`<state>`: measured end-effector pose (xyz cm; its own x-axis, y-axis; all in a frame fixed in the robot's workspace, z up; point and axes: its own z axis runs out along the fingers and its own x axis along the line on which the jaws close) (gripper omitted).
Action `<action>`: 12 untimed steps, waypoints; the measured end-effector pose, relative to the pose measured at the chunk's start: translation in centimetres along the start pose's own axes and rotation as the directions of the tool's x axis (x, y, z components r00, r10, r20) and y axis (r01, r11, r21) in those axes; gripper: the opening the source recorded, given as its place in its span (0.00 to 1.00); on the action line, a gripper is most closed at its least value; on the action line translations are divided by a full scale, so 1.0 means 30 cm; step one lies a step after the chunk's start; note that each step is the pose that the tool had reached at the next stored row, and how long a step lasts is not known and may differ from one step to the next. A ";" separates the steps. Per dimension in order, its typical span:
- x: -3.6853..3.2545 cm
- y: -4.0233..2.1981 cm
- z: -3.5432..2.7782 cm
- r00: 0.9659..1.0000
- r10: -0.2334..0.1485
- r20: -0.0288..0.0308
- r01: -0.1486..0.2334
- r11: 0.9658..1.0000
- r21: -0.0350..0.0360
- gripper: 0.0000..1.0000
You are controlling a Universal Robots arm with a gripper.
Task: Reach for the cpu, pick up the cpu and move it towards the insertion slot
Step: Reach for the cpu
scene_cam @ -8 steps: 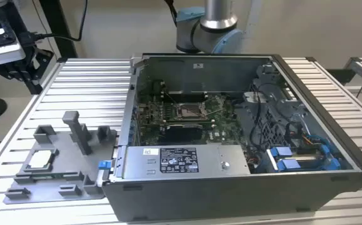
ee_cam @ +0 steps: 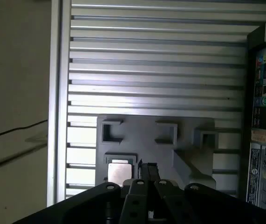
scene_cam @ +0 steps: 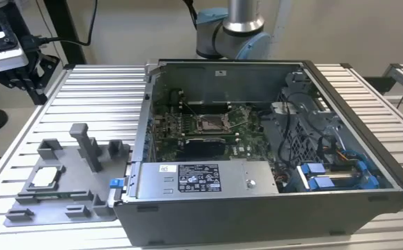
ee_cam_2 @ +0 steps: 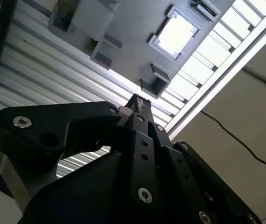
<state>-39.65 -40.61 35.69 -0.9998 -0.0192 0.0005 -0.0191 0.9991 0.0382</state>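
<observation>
- A ribbed metal desk [scene_cam: 97, 99] carries an open computer case [scene_cam: 257, 219]. At the exterior view's left it also carries a flat grey fixture [scene_cam: 69, 211] with raised blocks.
- The cpu [scene_cam: 45, 177], a thin pale square, lies flat in a shallow framed pocket on the fixture, well apart from the case. The pocket probably keeps it square and in a known spot, so it can be taken by its edges.
- The insertion slot [scene_cam: 210, 123] sits on the green board deep inside the case. Its shiny metal frame faces up and its dark centre shows, so a chip would go in from above.
- The robot's black hand [scene_cam: 28, 82] hangs high near the desk's far edge at the exterior view's left, away from both fixture and case. It touches nothing.
- In the second wrist view the fingertips [ee_cam_2: 137, 100] meet in a narrow point with nothing between them, so the hand is closed and empty.
- In that same view the cpu [ee_cam_2: 176, 33] lies well beyond the fingertips. By my reading the reach is at its very start and the chip is not yet picked up.
</observation>
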 end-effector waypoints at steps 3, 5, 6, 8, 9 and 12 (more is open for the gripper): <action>0.000 0.000 0.000 1.000 0.000 0.000 0.000 1.000 0.000 0.00; 0.001 0.000 0.000 1.000 0.000 0.000 0.000 1.000 0.000 0.00; 0.003 -0.001 0.000 1.000 0.000 0.000 0.000 1.000 0.000 0.00; 0.010 -0.005 0.000 1.000 0.000 0.000 0.000 1.000 0.000 0.00; 0.014 -0.010 0.000 1.000 0.000 0.000 0.000 1.000 0.000 0.00; 0.024 -0.039 -0.001 1.000 0.000 0.000 0.000 1.000 0.000 0.00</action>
<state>-40.35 -41.81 35.68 -0.9998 -0.0191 0.0000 -0.0191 0.9991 0.0386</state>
